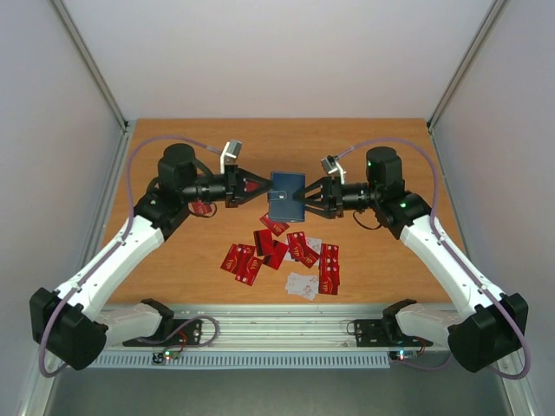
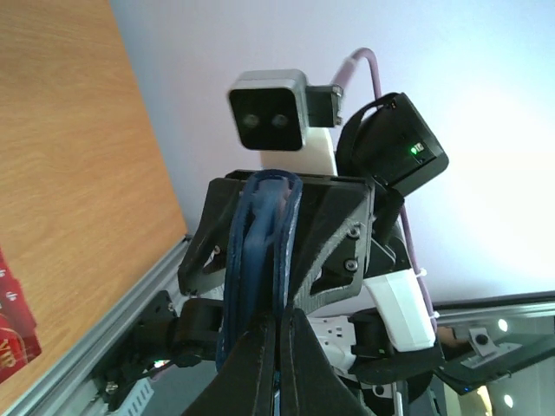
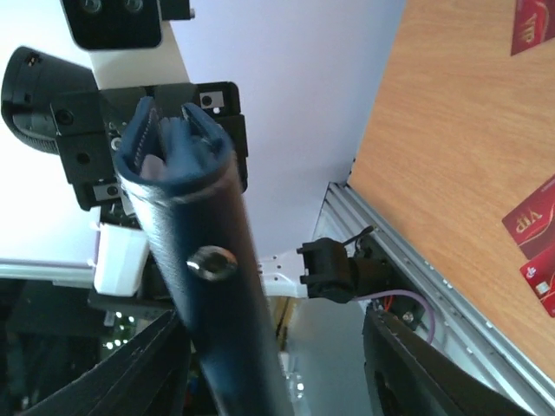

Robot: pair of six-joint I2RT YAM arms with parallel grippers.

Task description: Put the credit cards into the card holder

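A wooden worktop (image 1: 373,260) sits inside pale walls (image 1: 260,52) with aluminium posts (image 1: 91,61) at the corners and a metal rail (image 1: 277,322) along the near edge. The card holder (image 1: 287,195) hangs above the worktop's middle, between the two arms. It is dark navy, roughly square and folded closed, with a small metal snap stud (image 3: 212,260) on its face.

The left fingers (image 2: 251,364) are pinched tight on its left edge. The right fingers (image 3: 399,373) stand apart on either side of its right edge, with one finger well clear of it.

The credit cards (image 1: 286,256) lie scattered flat on the worktop just nearer than the holder. They are mostly red, with white ones among them. The red ones have VIP printed on them. One red card (image 1: 204,206) is partly hidden under the left arm. The holder's inner slots cannot be seen.
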